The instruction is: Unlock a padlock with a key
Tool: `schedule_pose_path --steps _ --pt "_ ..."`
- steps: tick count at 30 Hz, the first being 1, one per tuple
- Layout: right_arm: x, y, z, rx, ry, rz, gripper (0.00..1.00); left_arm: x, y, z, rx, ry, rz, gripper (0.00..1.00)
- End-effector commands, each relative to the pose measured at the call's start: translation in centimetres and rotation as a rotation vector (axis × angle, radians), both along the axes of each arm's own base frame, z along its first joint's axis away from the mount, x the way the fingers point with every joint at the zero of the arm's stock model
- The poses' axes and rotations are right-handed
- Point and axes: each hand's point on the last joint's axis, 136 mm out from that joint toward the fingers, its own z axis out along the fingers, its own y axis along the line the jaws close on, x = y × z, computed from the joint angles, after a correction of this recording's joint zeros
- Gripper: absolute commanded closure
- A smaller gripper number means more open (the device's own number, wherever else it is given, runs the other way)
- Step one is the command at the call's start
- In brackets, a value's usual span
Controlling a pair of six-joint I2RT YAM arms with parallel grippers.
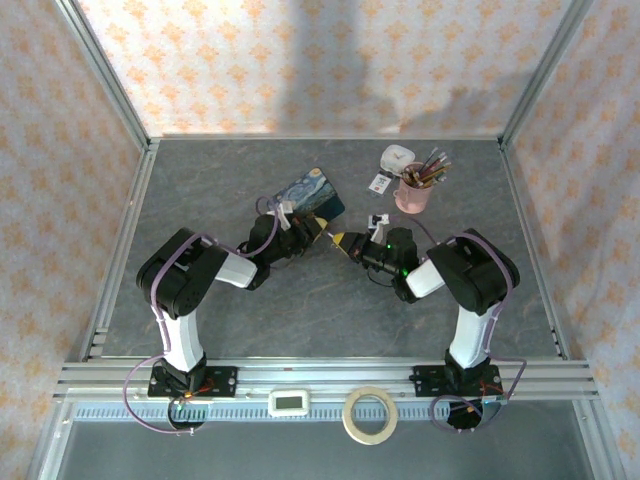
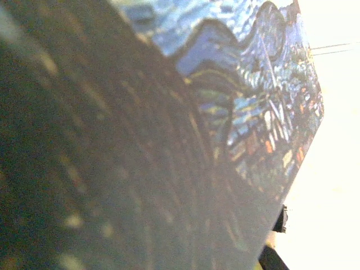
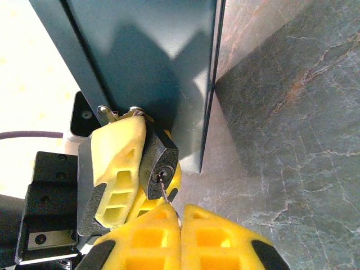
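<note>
**As both grippers clamp, the key sits at the padlock's keyhole**

Where the grey stone-patterned table (image 1: 220, 320) spreads out between papered walls, the two arms bend inward and meet near its middle. Just behind that meeting point hangs the painted tin (image 1: 312, 193), blue and yellow with swirling night-sky art. The left wrist view looks across its lid (image 2: 253, 84) from very close. In the right wrist view, its dark teal side wall (image 3: 157, 62) hangs above the stone surface. Well apart from the tin, towards the far right, a pink cup (image 1: 412, 196) holds coloured pencils (image 1: 430, 168). A tape roll (image 1: 368, 413) rests on the rail at the near edge.

The left gripper (image 1: 303, 228) reaches in from the left, right beside the tin. Its yellow fingers (image 3: 115, 169) are pressed on either side of the padlock (image 3: 160, 160), pinning the small dark body just beside the tin's lower corner. A bit of bright metal shows above the body, against the tin's wall; whether it passes through anything there, I cannot tell.

The right gripper (image 3: 181, 216) comes from the opposite side, its two yellow fingers drawn together on the key (image 3: 166, 191). The thin metal shaft runs from between them up to the round keyhole on the padlock's face, with its tip touching or inside it
</note>
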Motion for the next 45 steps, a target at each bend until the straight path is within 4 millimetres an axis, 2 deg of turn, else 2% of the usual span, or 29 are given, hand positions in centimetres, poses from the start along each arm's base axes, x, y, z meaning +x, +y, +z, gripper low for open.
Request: schedule_pose_path --steps 1,10,15,20,26,33,36,38,42,45 --pt "0.2 1.1 2.8 0.066 -0.099 0.043 1.0 -1.5 -2.1 2.9 -0.077 -0.061 -0.081 1.0" --pt "0.9 1.6 2.4 0.061 -0.064 0.056 1.0 -2.7 -2.6 4.3 -0.139 -0.078 -0.117 1.0" --pt "1.7 1.3 2.1 0.056 -0.053 0.041 1.0 -3.4 -2.8 5.0 -0.158 -0.085 -0.145 1.0" --pt "1.9 1.6 2.8 0.033 -0.144 0.101 1.0 -4.1 -2.9 5.5 -0.184 -0.085 -0.166 1.0" --pt "1.7 2.2 3.2 0.047 -0.182 0.139 1.0 -4.1 -2.5 6.2 -0.208 -0.094 -0.145 1.0" --pt "2.4 2.0 2.0 -0.017 -0.187 0.118 1.0 -4.2 -3.0 7.2 -0.226 -0.111 -0.165 1.0" --pt "3.0 2.1 1.7 -0.023 -0.162 0.114 1.0 -4.4 -3.0 6.9 -0.202 -0.111 -0.171 1.0" --pt "3.5 2.2 1.6 0.018 -0.062 0.092 1.0 -4.5 -2.9 6.6 -0.181 -0.108 -0.167 1.0" --pt "3.0 2.6 3.6 0.162 0.046 0.091 1.0 -4.5 -2.5 6.1 -0.169 -0.106 -0.146 1.0" --pt "2.4 2.7 4.0 0.191 0.094 0.072 1.0 -4.4 -2.5 5.9 -0.168 -0.106 -0.14 1.0"
